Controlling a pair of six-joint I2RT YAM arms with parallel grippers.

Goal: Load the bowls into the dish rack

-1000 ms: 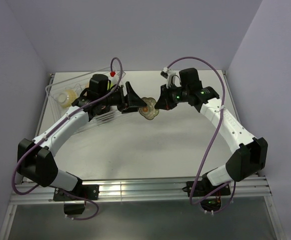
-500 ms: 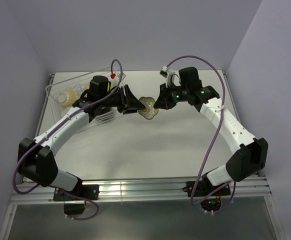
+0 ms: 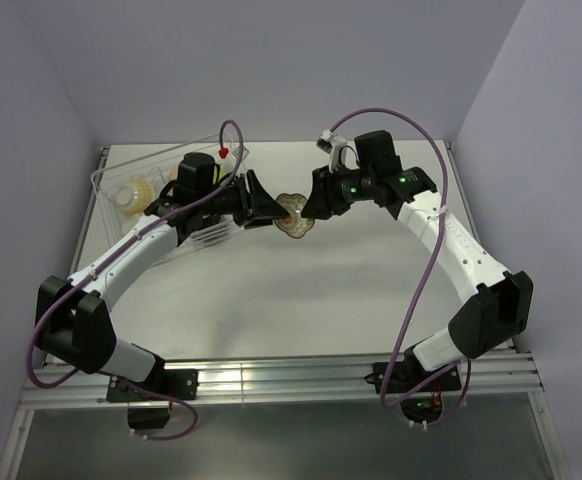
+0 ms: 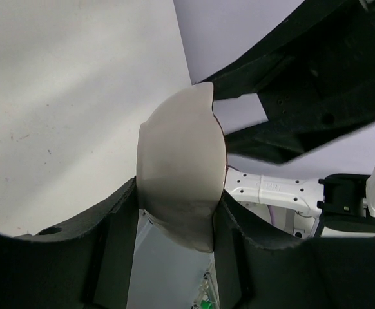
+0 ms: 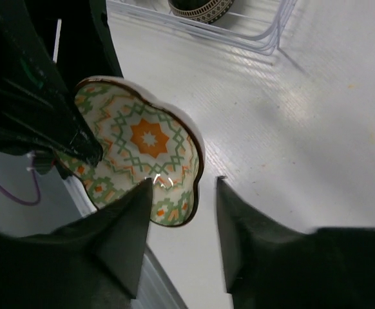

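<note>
A small scalloped bowl with a green and orange pattern hangs above the table's middle. My left gripper is shut on its left rim. In the left wrist view the bowl's pale underside sits clamped in the left gripper. The right gripper stands open at the bowl's right edge. In the right wrist view the bowl has its rim loose inside the right gripper. The clear dish rack stands at the back left, holding a tan bowl.
A corner of the dish rack shows in the right wrist view, with a dark patterned bowl inside. Both arms meet over the table's centre. Walls close the table in at the back and on both sides.
The right gripper has opened and let go of the scalloped bowl. The left gripper closed on the bowl and now holds it alone.
</note>
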